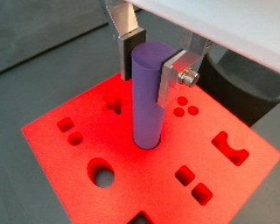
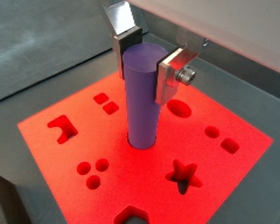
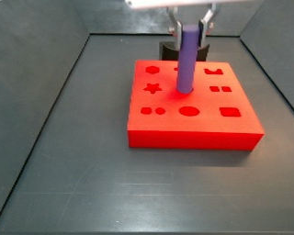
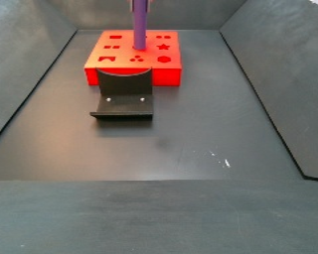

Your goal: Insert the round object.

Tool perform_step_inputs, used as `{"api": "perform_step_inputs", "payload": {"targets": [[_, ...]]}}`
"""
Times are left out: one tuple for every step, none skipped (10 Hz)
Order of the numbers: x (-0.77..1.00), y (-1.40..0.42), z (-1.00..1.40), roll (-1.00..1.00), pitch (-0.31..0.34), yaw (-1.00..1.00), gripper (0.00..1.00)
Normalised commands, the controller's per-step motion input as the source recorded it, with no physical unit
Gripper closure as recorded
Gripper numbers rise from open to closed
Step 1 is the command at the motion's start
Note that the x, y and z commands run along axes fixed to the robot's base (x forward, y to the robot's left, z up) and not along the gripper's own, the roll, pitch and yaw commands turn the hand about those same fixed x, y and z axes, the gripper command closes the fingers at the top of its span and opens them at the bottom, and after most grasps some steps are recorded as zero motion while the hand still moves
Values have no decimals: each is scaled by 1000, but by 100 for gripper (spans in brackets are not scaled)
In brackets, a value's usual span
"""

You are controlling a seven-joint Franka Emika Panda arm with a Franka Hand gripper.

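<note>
- Standing upright over the red block (image 1: 154, 166), the peg (image 1: 149, 96) was a smooth, plain purple-violet cylinder, long and slender, with a flat round top.
- Its lower end met the block's top face near the middle in both wrist views; it sat in a hole, not only on the surface.
- The tool (image 2: 149, 61) was closed on the peg near its top, one silver finger (image 2: 123, 24) on the far side and the other (image 2: 173, 74) pressed against the near side, a bolt head showing on it.
- The block's top carried cut-outs around the peg: a star (image 2: 182, 172), an oval (image 1: 102, 175), pairs of small squares (image 1: 192, 184), a cluster of three small round holes (image 2: 94, 168) and a notched shape (image 1: 233, 147).
- In a side view the peg (image 3: 186, 62) rose from the block's (image 3: 193, 115) rear half, with the tool (image 3: 191, 20) coming straight down from above.
- The block sat toward the far end of the dark bench (image 4: 189, 149), with open floor between it and the side walls.
- The fixture (image 4: 123, 102) stood just in front of the block (image 4: 132, 58) in a side view; the rest of the bench lay open toward the near edge.
</note>
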Motion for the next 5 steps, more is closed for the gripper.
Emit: {"api": "perform_step_inputs", "payload": {"targets": [[377,-46,-851,234,0,0,100],[360,-51,-869,226,0,0,100],[323,-23,-817,254,0,0,100],[43,-114,-786,296,0,0,100],[0,0,0,0,0,0,100]]}}
